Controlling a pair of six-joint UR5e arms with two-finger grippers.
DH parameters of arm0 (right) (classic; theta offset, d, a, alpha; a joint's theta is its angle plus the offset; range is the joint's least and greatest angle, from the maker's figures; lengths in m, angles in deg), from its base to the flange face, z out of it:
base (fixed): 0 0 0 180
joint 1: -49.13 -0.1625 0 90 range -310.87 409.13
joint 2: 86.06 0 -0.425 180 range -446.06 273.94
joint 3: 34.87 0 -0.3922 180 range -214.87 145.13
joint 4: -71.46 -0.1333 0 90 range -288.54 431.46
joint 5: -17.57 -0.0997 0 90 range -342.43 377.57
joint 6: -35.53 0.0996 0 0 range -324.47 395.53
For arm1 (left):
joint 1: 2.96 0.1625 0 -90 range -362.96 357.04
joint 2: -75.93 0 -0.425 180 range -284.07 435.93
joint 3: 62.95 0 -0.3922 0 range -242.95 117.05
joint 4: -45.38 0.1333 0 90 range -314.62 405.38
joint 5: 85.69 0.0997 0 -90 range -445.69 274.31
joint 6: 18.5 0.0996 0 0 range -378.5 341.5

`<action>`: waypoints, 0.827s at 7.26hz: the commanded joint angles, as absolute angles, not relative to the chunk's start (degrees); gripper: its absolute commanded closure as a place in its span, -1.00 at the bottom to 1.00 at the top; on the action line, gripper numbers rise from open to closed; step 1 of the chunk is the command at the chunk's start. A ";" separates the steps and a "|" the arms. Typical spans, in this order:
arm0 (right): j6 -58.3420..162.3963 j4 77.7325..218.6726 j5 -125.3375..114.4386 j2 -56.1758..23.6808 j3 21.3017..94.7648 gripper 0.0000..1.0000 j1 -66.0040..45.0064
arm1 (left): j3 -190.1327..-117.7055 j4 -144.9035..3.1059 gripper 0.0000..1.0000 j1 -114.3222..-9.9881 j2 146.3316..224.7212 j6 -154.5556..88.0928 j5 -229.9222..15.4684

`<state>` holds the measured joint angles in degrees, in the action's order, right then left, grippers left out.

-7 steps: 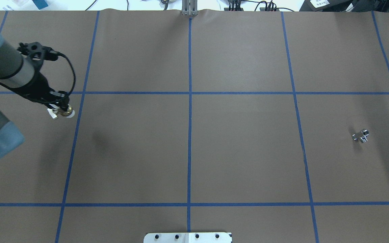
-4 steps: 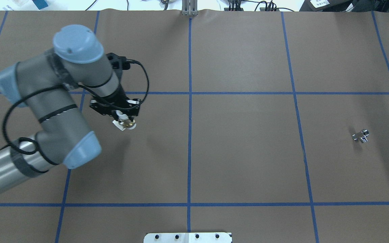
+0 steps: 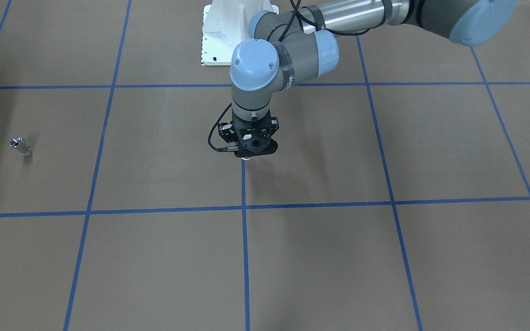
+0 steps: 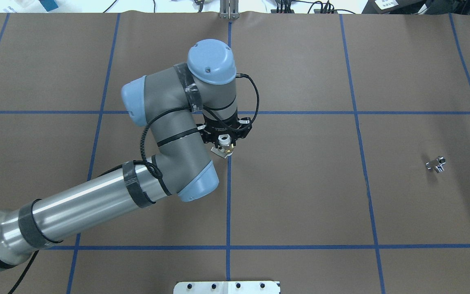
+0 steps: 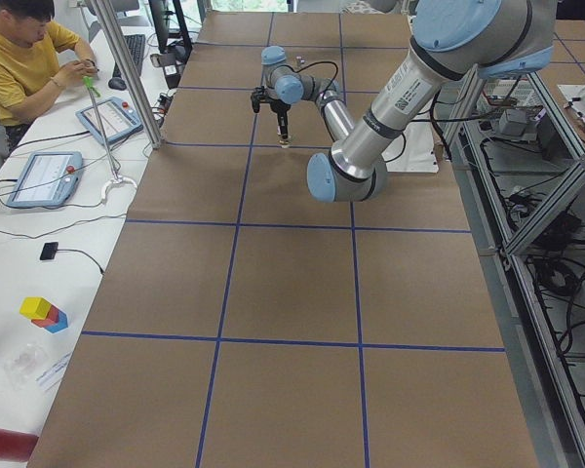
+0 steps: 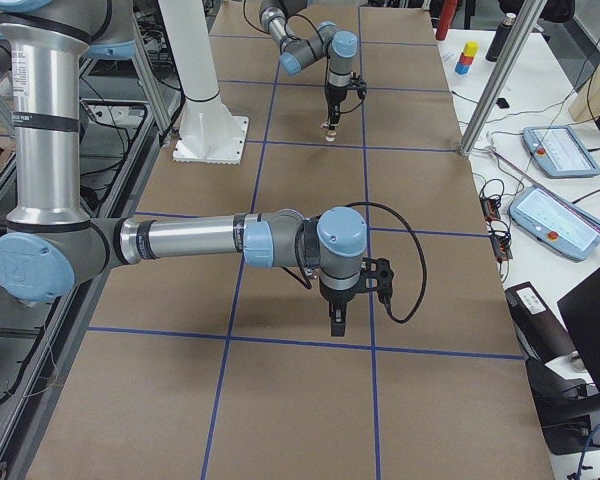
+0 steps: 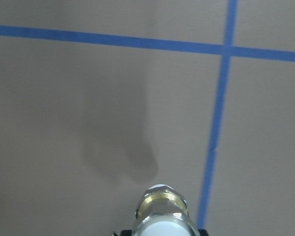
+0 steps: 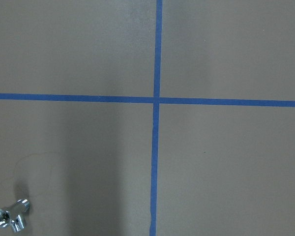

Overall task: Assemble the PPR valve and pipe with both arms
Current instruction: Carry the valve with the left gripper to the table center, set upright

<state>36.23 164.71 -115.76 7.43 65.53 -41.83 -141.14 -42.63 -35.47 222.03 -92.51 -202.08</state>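
- The left gripper (image 4: pixel 223 139) was pinching the PPR valve (image 7: pixel 162 211), held clear of the table (image 4: pixel 300 196) just beside the centre tape line (image 4: pixel 228 196). The brass band and one white end projected beyond the fingers.
- The pipe (image 4: pixel 436 164) lay loose on the table on the robot's right side, well apart from the valve and not gripped.
- The right gripper (image 6: pixel 337 325) hung above the table. It showed only in the side view, so whether it was spread or pressed together could not be told. Its wrist view caught the pipe low in the left corner, off-centre.
- Judgement: the valve was being brought to mid-table and the pipe awaited pickup. The left arm should set the valve down on the table and let go.
- The right arm should centre over the pipe and grip its body, leaving the mating end exposed.
- Risk: the pipe looked small and smooth and could skid under closing fingers, so a square descent was advised.
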 commanded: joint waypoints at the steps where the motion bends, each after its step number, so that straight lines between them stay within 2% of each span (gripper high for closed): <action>1: 36.23 164.71 -115.67 7.37 65.41 -1.00 -41.75 | -138.27 -43.48 1.00 -34.60 224.03 -93.74 -200.83; 5: 36.23 164.62 -115.67 7.46 65.41 -1.00 -41.83 | -138.27 -43.30 0.96 -34.60 222.54 -93.30 -200.74; 6: 36.23 164.62 -115.67 7.46 65.41 -1.00 -41.83 | -138.27 -43.48 0.78 -34.60 222.36 -93.21 -200.74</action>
